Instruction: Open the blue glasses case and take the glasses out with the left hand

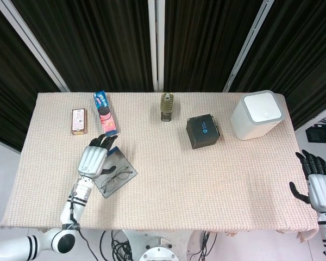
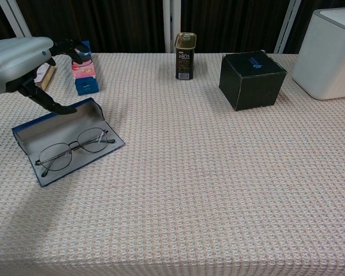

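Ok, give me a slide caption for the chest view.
Left hand above the opened blue glasses case, the glasses lying inside.

A beige woven tablecloth (image 1: 168,179) covers the table in front of dark curtains (image 1: 103,43). Along the far edge, a small tan box (image 1: 79,120) lies flat near the left corner. Just to its right lies a long blue and pink snack packet (image 1: 105,119), stretched front to back. Near the middle of the far edge stands a small olive-gold tin can (image 1: 167,107), upright; the chest view shows "80" on its label (image 2: 185,56). To its right sits a black cube-shaped box (image 1: 202,131) with a blue logo on top, turned at a slight angle. Further right, near the corner, stands a white bin (image 1: 258,115) with a grey-rimmed lid.
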`<state>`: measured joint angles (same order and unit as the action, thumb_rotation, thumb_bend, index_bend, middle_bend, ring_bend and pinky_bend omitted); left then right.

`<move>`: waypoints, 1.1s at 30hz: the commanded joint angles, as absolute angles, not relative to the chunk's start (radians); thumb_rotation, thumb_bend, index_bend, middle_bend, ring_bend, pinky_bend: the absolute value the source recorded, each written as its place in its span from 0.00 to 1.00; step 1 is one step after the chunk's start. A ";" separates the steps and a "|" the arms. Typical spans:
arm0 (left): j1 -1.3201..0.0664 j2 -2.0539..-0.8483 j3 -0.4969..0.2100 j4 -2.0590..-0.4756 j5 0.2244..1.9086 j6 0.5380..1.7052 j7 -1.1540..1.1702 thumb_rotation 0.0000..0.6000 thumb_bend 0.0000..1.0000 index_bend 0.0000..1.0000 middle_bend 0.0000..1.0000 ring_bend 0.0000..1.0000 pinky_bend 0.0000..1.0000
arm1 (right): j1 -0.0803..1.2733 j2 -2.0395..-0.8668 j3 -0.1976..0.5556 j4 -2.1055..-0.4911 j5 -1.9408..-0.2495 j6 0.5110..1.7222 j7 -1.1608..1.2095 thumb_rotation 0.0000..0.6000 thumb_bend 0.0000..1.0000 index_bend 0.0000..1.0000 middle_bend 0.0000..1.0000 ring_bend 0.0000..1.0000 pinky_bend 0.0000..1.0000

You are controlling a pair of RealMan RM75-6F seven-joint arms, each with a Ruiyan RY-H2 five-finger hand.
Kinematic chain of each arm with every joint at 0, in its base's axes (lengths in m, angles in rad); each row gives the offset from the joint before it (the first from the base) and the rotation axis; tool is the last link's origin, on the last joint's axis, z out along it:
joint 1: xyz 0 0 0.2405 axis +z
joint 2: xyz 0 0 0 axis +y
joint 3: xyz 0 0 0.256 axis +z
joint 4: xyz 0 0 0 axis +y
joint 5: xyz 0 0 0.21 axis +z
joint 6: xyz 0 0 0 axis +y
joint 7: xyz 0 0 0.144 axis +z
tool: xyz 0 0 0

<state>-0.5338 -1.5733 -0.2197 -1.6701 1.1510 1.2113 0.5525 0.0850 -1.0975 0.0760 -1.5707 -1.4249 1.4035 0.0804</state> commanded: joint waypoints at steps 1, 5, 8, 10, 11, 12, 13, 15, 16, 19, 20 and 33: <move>-0.525 -1.510 -0.224 -1.840 0.997 1.207 0.655 1.00 0.18 0.13 0.25 0.14 0.25 | 0.086 -1.099 0.078 -1.565 -1.425 1.403 0.088 1.00 0.32 0.00 0.00 0.00 0.00; -0.531 -1.514 -0.189 -1.905 0.923 1.228 0.740 1.00 0.19 0.18 0.28 0.17 0.29 | 0.085 -1.100 0.082 -1.560 -1.429 1.414 0.098 1.00 0.32 0.00 0.00 0.00 0.00; -0.537 -1.537 -0.166 -1.905 0.898 1.243 0.769 1.00 0.20 0.18 0.29 0.17 0.29 | 0.081 -1.095 0.083 -1.561 -1.434 1.424 0.107 1.00 0.32 0.00 0.00 0.00 0.00; -0.540 -1.556 -0.150 -1.894 0.890 1.257 0.787 1.00 0.21 0.19 0.31 0.18 0.30 | 0.078 -1.091 0.084 -1.561 -1.435 1.429 0.114 1.00 0.32 0.00 0.00 0.00 0.00; -0.540 -1.565 -0.144 -1.888 0.889 1.263 0.792 1.00 0.21 0.19 0.31 0.18 0.30 | 0.076 -1.089 0.084 -1.560 -1.434 1.431 0.118 1.00 0.32 0.00 0.00 0.00 0.00; -0.541 -1.573 -0.137 -1.882 0.889 1.268 0.795 1.00 0.21 0.19 0.32 0.19 0.30 | 0.075 -1.088 0.084 -1.559 -1.433 1.431 0.121 1.00 0.32 0.00 0.00 0.00 0.00; -0.540 -1.583 -0.129 -1.875 0.887 1.274 0.799 1.00 0.21 0.19 0.32 0.19 0.31 | 0.074 -1.087 0.085 -1.557 -1.430 1.431 0.126 1.00 0.32 0.00 0.00 0.00 0.00; -0.540 -1.595 -0.120 -1.867 0.882 1.278 0.801 1.00 0.21 0.19 0.33 0.20 0.31 | 0.074 -1.086 0.086 -1.554 -1.427 1.429 0.133 1.00 0.32 0.00 0.00 0.00 0.00; -0.541 -1.602 -0.117 -1.862 0.880 1.280 0.799 1.00 0.21 0.19 0.34 0.20 0.32 | 0.074 -1.086 0.086 -1.551 -1.426 1.427 0.136 1.00 0.32 0.00 0.00 0.00 0.00; -0.544 -1.614 -0.116 -1.852 0.880 1.285 0.793 1.00 0.21 0.19 0.34 0.21 0.32 | 0.075 -1.087 0.085 -1.548 -1.428 1.424 0.139 1.00 0.32 0.00 0.00 0.00 0.00; -0.545 -1.616 -0.116 -1.851 0.880 1.286 0.793 1.00 0.21 0.19 0.34 0.21 0.32 | 0.075 -1.087 0.084 -1.548 -1.429 1.424 0.139 1.00 0.32 0.00 0.00 0.00 0.00; -0.556 -1.651 -0.105 -1.809 0.882 1.285 0.773 1.00 0.22 0.19 0.37 0.23 0.33 | 0.076 -1.093 0.081 -1.537 -1.428 1.415 0.143 1.00 0.32 0.00 0.00 0.00 0.00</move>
